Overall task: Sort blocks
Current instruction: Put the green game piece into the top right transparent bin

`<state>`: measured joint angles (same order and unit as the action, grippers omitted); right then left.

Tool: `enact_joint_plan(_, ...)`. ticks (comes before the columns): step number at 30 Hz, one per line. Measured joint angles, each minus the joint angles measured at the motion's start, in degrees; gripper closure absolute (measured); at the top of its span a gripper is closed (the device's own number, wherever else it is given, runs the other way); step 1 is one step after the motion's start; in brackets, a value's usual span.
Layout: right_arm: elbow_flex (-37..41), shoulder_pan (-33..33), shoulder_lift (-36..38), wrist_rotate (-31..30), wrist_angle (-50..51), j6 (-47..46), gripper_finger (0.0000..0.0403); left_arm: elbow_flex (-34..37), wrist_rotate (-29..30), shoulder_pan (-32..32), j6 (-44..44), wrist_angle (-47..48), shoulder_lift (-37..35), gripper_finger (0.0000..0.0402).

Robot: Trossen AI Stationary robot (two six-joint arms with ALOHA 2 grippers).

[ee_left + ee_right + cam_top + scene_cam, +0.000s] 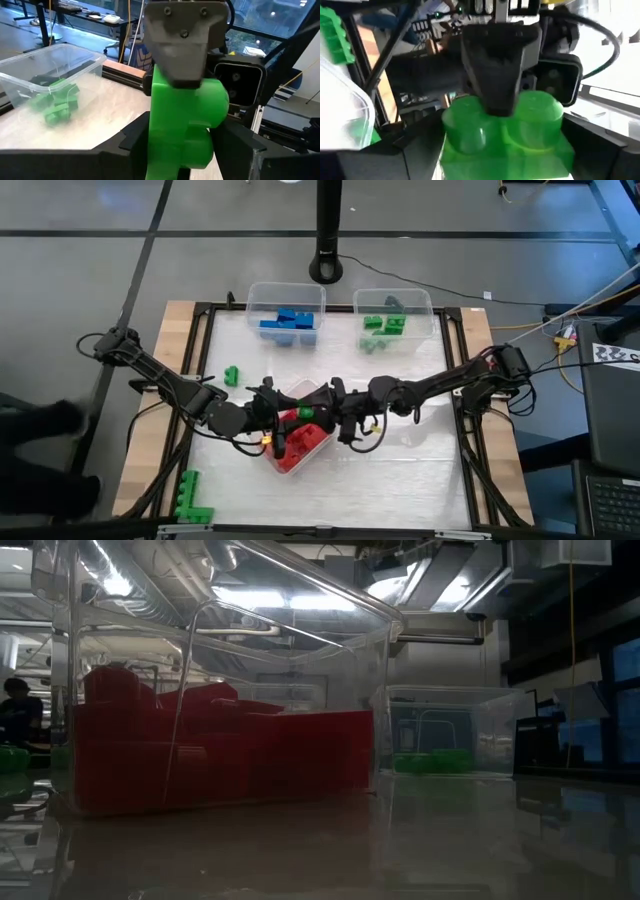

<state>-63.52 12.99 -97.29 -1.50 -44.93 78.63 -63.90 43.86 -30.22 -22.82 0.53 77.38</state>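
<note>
A green block [305, 412] hangs above the clear bin [326, 442] of red blocks [298, 448] at the table's middle. My left gripper [290, 416] comes from the left and is shut on it [182, 125]. My right gripper [324, 412] comes from the right, open, with one finger on each side of the same block [505, 135]. The low view shows the red bin [385, 660] close up and neither gripper. My left gripper pinches the green block between its two fingers. One finger [499, 75] lies on the studded face [470, 117] between the studs; the other is hidden behind the block. The fingers come about level from the table's left. The block is lifted clear above the red bin. My right gripper's fingers [175, 50] stand close against the block; I cannot tell whether they touch it.
At the far edge stand a bin [252, 295] with blue blocks [288, 322] and a bin [430, 300] with green blocks [384, 326]. Loose green blocks lie at the left [232, 375] and at the near left corner [190, 500].
</note>
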Motion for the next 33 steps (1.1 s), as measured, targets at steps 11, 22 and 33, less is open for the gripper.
enact_joint_plan(11,-1.36,0.04,-0.88,-3.69,0.67,0.11,0.0084,-0.02,-0.02,-0.54,0.32,-0.13,0.02,0.0234)
enact_joint_plan(22,-1.36,0.13,-0.88,-3.70,1.42,0.10,0.0111,-0.02,-0.13,-0.50,0.52,0.09,-0.02,0.0233)
enact_joint_plan(33,-1.45,0.13,-0.47,-6.97,1.72,-3.54,0.0111,-0.07,-0.13,-0.43,3.43,2.30,-3.01,0.0176)
